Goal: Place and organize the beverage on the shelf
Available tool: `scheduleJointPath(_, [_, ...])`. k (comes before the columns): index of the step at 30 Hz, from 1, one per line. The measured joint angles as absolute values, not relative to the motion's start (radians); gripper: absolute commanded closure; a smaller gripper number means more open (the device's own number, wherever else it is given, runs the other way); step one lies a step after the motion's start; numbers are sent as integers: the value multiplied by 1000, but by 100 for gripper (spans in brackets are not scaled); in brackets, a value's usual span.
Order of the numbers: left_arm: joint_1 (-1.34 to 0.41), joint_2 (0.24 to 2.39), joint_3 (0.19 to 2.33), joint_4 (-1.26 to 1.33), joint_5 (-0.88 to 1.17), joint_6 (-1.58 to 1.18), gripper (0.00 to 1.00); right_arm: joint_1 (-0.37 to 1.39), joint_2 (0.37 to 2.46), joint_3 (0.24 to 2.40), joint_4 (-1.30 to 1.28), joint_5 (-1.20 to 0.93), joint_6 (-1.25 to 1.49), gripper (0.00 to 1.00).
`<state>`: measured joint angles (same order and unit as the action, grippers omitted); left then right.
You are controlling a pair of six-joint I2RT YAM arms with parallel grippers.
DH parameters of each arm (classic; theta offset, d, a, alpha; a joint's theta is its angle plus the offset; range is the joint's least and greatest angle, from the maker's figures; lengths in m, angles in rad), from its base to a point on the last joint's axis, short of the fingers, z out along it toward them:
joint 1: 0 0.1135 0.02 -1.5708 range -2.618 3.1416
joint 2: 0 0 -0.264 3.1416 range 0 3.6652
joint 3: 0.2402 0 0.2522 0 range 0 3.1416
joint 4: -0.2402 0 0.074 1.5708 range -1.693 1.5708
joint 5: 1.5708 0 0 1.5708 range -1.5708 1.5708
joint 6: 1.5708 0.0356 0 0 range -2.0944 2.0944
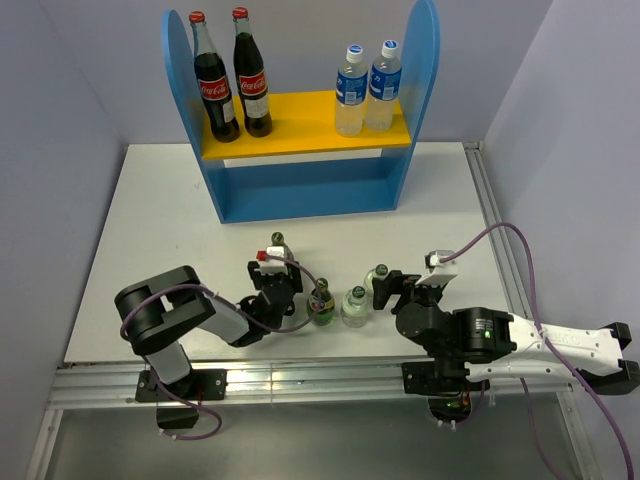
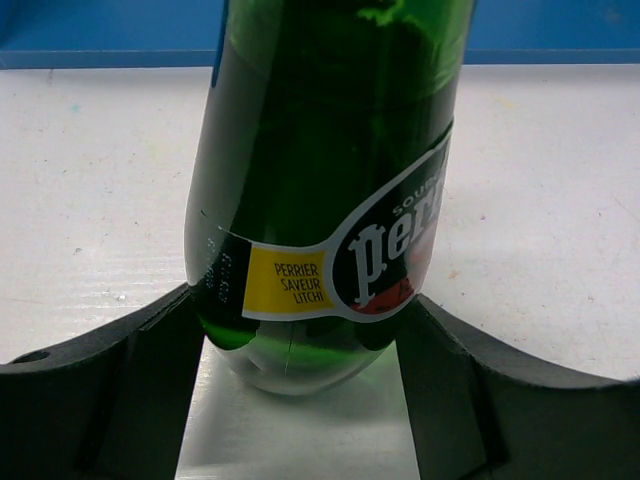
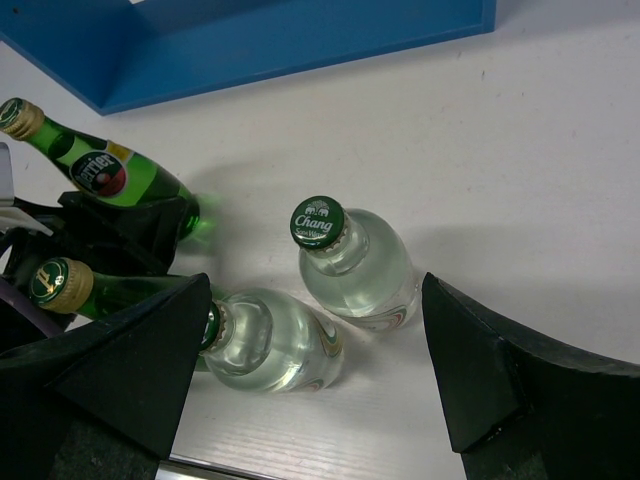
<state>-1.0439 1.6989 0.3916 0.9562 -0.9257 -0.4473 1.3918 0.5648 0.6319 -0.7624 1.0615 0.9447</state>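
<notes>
The blue shelf (image 1: 300, 190) stands at the back. Its yellow board (image 1: 300, 125) carries two blue-capped water bottles (image 1: 365, 88). My left gripper (image 1: 279, 275) (image 2: 300, 300) is shut on a green yellow-labelled bottle (image 1: 277, 245) (image 2: 320, 170), its fingers (image 2: 150, 360) against both sides low down; the bottle also shows in the right wrist view (image 3: 110, 175). A second green bottle (image 1: 320, 303) (image 3: 85, 290) stands beside it. My right gripper (image 1: 392, 288) (image 3: 310, 370) is open over two clear green-capped bottles (image 3: 355, 265) (image 3: 270, 345) (image 1: 355, 305) (image 1: 378, 278), not touching them.
Two tall red-capped cola bottles (image 1: 232, 80) stand on the left of the yellow board. The shelf's blue base (image 3: 300, 40) lies just beyond the loose bottles. Grey walls close in both sides, and a metal rail (image 1: 300, 380) runs along the near edge.
</notes>
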Motion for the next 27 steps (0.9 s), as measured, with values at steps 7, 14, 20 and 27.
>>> scheduleJointPath(7, [-1024,1658,399,889,-891,-419,100,1392,565,632,-762,1061,945,8])
scheduleJointPath(14, [-949,1610,409,809,-852,-374,100,1392,564,632,-762,1061,945,8])
scheduleJointPath(20, [-859,1600,443,778,-799,-346,100,1392,562,632,-762,1061,944,8])
scheduleJointPath(27, [-753,1600,520,767,-728,-312,100,1392,562,632,-760,1061,944,8])
